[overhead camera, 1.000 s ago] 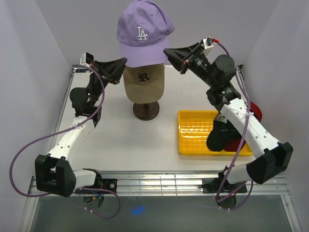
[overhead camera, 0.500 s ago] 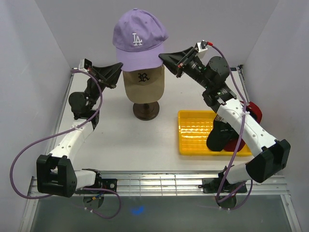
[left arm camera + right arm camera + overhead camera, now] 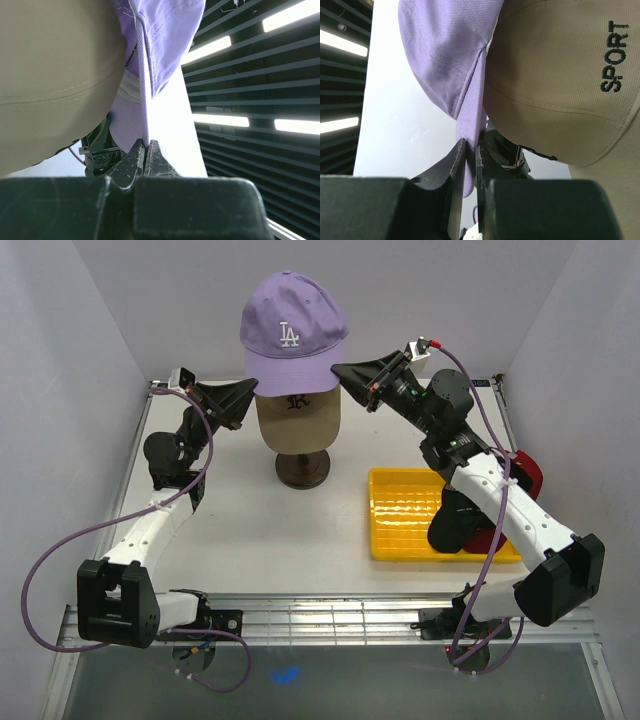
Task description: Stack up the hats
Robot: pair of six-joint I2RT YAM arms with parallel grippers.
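Lavender hat [image 3: 290, 325]: held between the two arms, low over the tan hat [image 3: 297, 422] that sits on the dark stand [image 3: 303, 472]. Its rim overlaps the top of the tan crown, and I judge it not yet seated.
Left end effector [image 3: 146, 146]: clenched on a thin fold of the lavender rim. Only the fingertips bite the cloth.
Right end effector [image 3: 471, 145]: clenched the same way on the opposite rim, just beside the tan crown.
Slip risk: both bites look shallow. If one arm pulls outward harder than the other, the cloth could slide free and the hat would hang from one side.
Skew risk: uneven lowering would seat the lavender hat tilted, with its brim off line from the tan brim below.
Snag risk: the rim may catch on the tan cloth as it is drawn down, twisting the tan hat or rocking the stand.
Release risk: opening while the fingertips press against the tan crown could leave the rim bunched up.
Further out: a black hat [image 3: 455, 525] and a red hat [image 3: 527, 475] lie at the right end of the yellow tray [image 3: 385, 530] on the bench [image 3: 240, 510], under the right arm. A dropped elbow could sweep them.
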